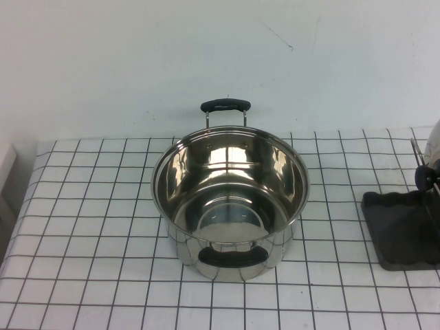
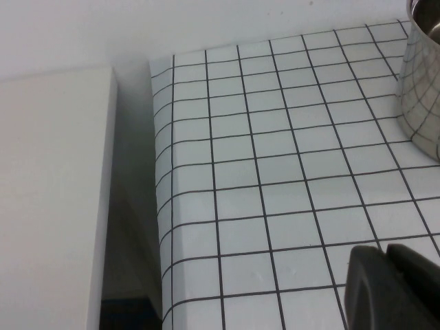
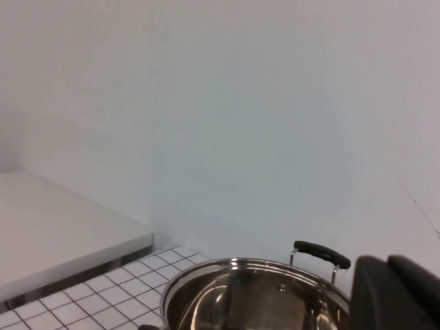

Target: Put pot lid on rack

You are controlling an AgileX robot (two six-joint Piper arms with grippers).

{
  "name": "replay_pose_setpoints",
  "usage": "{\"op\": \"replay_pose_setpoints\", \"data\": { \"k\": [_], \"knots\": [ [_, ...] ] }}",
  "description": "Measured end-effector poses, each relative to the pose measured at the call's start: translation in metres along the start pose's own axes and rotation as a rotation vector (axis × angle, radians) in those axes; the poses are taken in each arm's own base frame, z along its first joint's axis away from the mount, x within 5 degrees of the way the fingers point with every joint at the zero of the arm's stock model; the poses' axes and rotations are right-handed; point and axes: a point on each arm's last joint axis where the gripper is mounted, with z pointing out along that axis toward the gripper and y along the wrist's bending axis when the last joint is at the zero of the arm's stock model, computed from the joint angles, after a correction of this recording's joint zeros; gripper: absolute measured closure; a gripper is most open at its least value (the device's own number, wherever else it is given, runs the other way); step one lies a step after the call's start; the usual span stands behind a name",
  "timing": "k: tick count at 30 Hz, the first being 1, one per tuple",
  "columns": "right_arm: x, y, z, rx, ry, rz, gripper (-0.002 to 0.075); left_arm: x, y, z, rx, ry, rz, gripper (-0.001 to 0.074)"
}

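Observation:
The pot lid [image 1: 434, 143] shows only as a shiny sliver with a black knob [image 1: 426, 177] at the high view's right edge. It stands on edge over the dark grey rack [image 1: 402, 230], beside a thin wire upright [image 1: 416, 152]. Neither arm shows in the high view. My left gripper [image 2: 383, 249] is shut and empty, high over the tiled table near its left edge. My right gripper [image 3: 386, 261] is shut and empty, facing the wall above the pot's rim.
The deep steel pot [image 1: 230, 199] with black handles stands open at the table's centre. It also shows in the left wrist view [image 2: 423, 82] and the right wrist view [image 3: 254, 295]. A white block [image 2: 55, 192] lies beyond the table's left edge.

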Motion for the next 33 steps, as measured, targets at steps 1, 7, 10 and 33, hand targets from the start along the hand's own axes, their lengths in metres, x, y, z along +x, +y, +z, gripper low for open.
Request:
{"op": "replay_pose_setpoints", "data": {
  "k": [1, 7, 10, 33],
  "knots": [
    [0.002, 0.000, 0.000, 0.000, 0.007, 0.000, 0.0727, 0.000, 0.000, 0.000, 0.000, 0.002, 0.000, 0.0736],
    [0.008, -0.003, 0.000, 0.028, 0.059, -0.043, 0.0727, 0.001, 0.000, 0.001, 0.000, 0.006, 0.001, 0.0736],
    [0.010, -0.011, -0.001, 0.116, 0.088, -0.084, 0.0727, 0.001, 0.000, 0.001, 0.000, 0.006, 0.001, 0.0736],
    [0.054, -0.035, -0.041, 0.612, 0.391, -0.073, 0.0727, 0.001, 0.000, 0.001, 0.000, 0.002, 0.001, 0.0737]
  ]
}}
